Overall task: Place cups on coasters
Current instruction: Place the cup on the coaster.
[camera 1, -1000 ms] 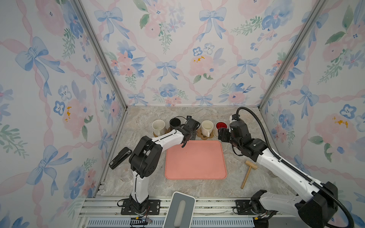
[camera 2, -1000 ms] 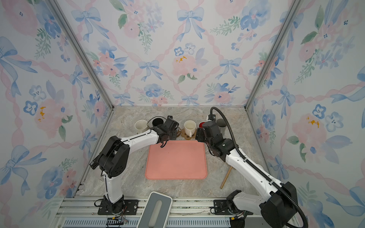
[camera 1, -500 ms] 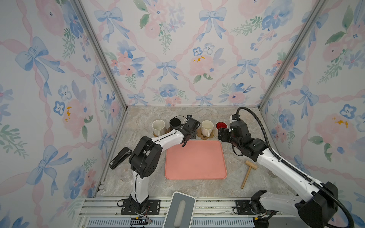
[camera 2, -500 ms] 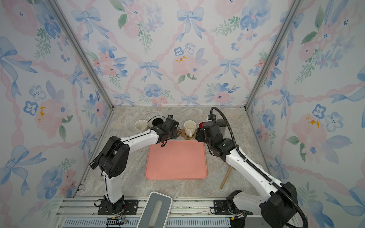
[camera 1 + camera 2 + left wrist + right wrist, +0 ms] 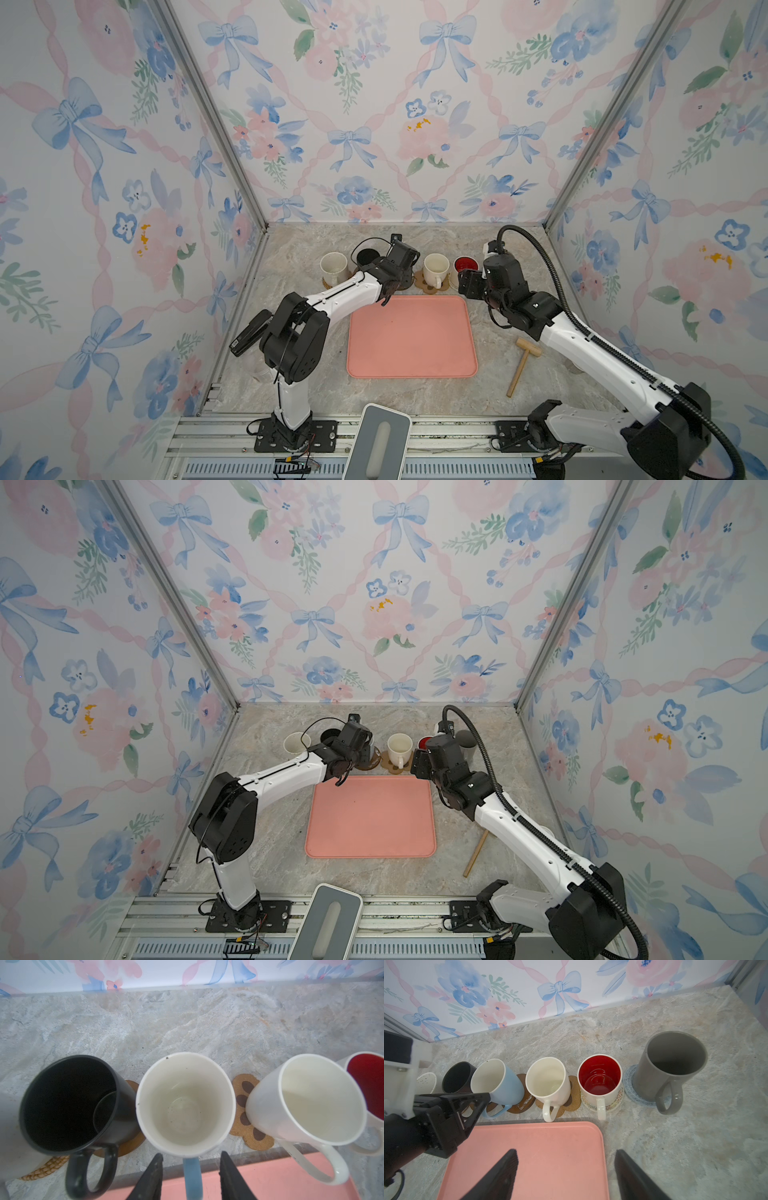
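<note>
Black left pincer [image 5: 191, 1154], narrowly parted, flanks the handle [image 5: 193, 1176] of the light-blue mug [image 5: 185, 1103] without gripping; right pincer [image 5: 565, 1150] gapes wide above the pink tray [image 5: 550, 1136]; a skewed retreat could hook that handle, dragging the mug off its brown coaster [image 5: 527, 1101]; mid-frame, both top views hide it behind the left arm [image 5: 345, 293]; right wrist view shows it seated.
</note>
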You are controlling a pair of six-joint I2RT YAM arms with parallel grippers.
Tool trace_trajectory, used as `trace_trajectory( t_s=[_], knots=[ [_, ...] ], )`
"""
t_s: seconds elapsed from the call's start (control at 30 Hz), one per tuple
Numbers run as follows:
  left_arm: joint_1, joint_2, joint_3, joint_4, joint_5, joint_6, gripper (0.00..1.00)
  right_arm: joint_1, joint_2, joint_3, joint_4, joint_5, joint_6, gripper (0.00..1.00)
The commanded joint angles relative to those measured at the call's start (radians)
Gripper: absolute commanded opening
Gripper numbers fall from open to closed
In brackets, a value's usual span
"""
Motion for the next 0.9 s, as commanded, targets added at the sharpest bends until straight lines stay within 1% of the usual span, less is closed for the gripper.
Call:
trace_trajectory(
  t_s=[0.0, 0.33, 0.43, 0.67, 0.77, 0.87],
  knots=[
    [-0.016, -0.070, -0.029, 0.013, -0.047, 0.028, 0.42, -0.012, -0.021, -0.011, -0.022, 0.014, -0.010, 0.76],
    [-0.047, -0.254, -0.126, 0.019, -0.159, 0.060, 0.43, -0.003, -0.029, -0.007, -0.033, 0.015, -0.008, 0.76],
    [-0.058, -0.327, -0.183, 0.055, -0.187, 0.089, 0.43, 0.002, -0.033, -0.003, -0.049, 0.025, -0.010, 0.76],
    [-0.064, -0.541, -0.388, 0.228, -0.233, 0.183, 0.44, 0.008, -0.073, -0.008, -0.083, 0.058, -0.039, 0.77],
    [-0.064, -0.634, -0.487, 0.307, -0.269, 0.249, 0.50, 0.012, -0.118, -0.028, -0.080, 0.052, -0.081, 0.78],
    [-0.057, -0.723, -0.587, 0.375, -0.310, 0.289, 0.54, 0.011, -0.168, -0.052, -0.097, 0.062, -0.119, 0.80]
  ],
)
